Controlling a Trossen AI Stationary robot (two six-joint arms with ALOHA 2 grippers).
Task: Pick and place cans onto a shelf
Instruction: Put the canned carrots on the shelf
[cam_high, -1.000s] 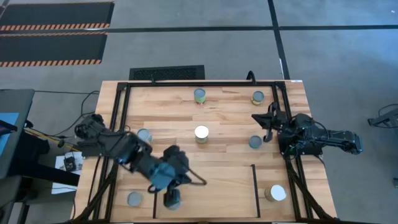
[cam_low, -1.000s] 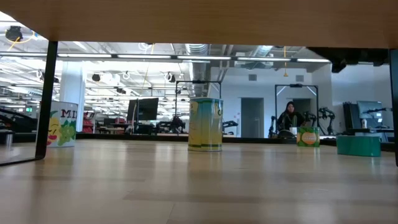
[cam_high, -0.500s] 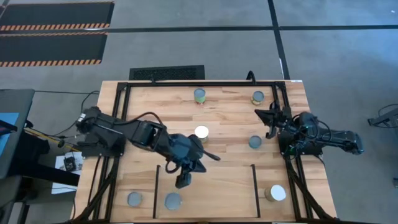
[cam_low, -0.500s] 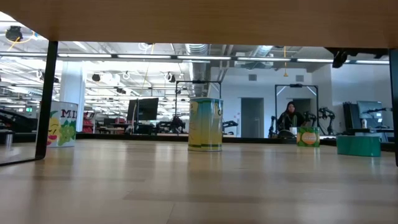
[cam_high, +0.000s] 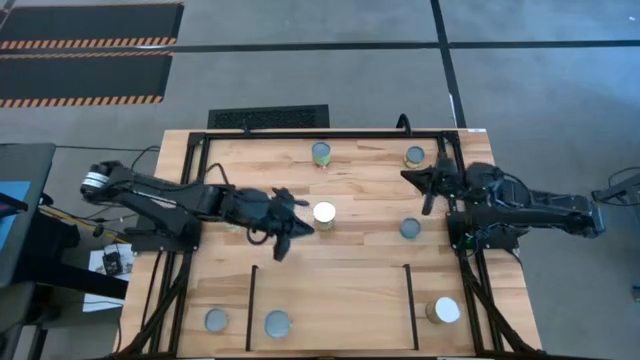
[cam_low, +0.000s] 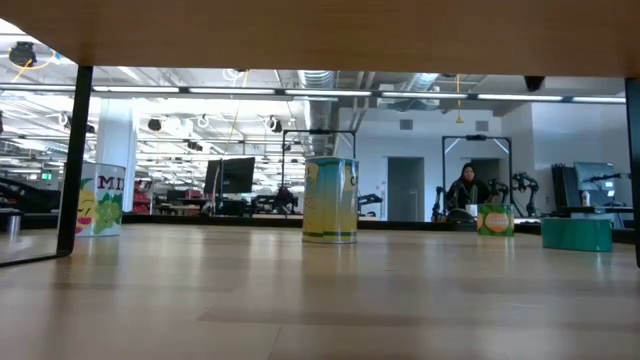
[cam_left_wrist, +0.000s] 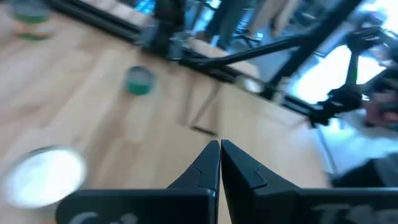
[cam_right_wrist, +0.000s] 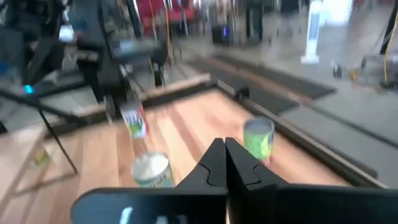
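Both arms' fingers pressed together, empty; white-topped can (cam_high: 324, 212) just beside left gripper (cam_high: 296, 229).

A: Where are the arms?

B: Left tool (cam_high: 290, 232) hangs over the worktop (cam_high: 360, 290), just beside the white-topped can (cam_high: 324, 213), holding nothing. Right tool (cam_high: 420, 181) is near the far-right can (cam_high: 414, 156).

A: And the shelf (cam_high: 330, 305)?

B: One grey-topped can (cam_high: 277, 323) stands inside it, at its left bar.

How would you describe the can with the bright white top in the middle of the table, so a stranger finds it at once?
Start at the wooden table and go to its centre. There stands the white-topped can, just beside the left tool. The nearest cans have grey tops.
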